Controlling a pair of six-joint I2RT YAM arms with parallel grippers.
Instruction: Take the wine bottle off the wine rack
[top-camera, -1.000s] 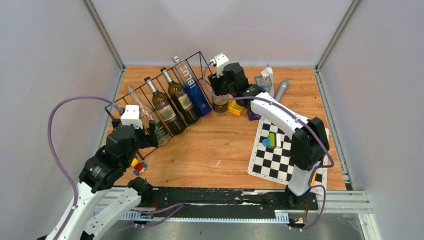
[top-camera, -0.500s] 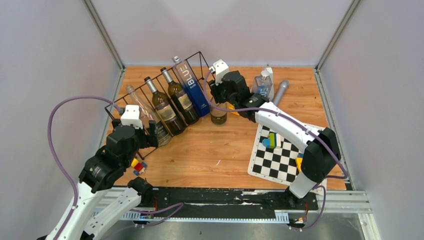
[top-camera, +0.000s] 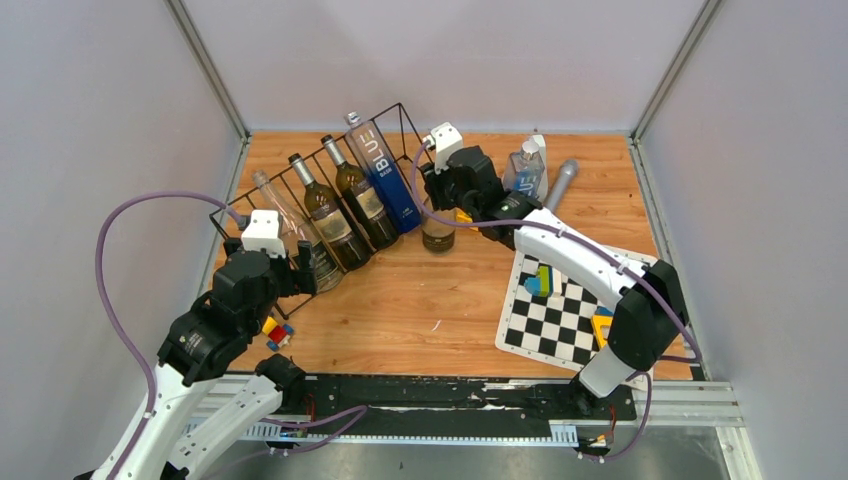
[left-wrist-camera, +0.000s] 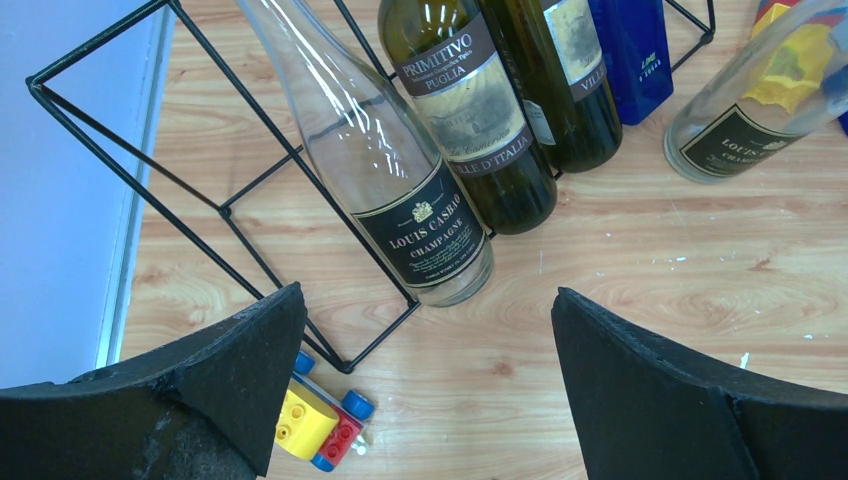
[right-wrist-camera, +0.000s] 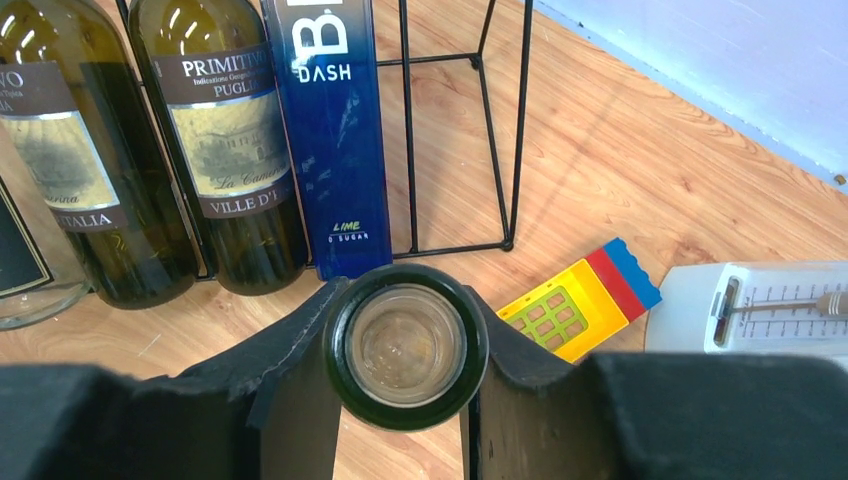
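Observation:
The black wire wine rack (top-camera: 300, 163) stands at the back left with a clear bottle (left-wrist-camera: 400, 190), two dark green bottles (top-camera: 345, 205) and a blue bottle (top-camera: 385, 170) leaning in its slots. My right gripper (top-camera: 440, 185) is shut on the neck of a clear wine bottle (top-camera: 437, 232), which stands upright on the table just right of the rack's end. The right wrist view looks down into its open mouth (right-wrist-camera: 406, 345) between the fingers. My left gripper (left-wrist-camera: 425, 380) is open and empty, near the rack's left end (left-wrist-camera: 225, 210).
A small toy car (left-wrist-camera: 315, 425) lies under my left fingers. A yellow, red and blue toy (right-wrist-camera: 580, 300) and a white scale (right-wrist-camera: 750, 305) lie right of the held bottle. A checkerboard mat (top-camera: 560, 310) with blocks, a clear dispenser bottle (top-camera: 527, 165) and a grey cylinder (top-camera: 562, 180) are at right.
My right gripper has carried the clear bottle a little nearer, away from the rack's end, and the right elbow has swung right. The left arm has not moved.

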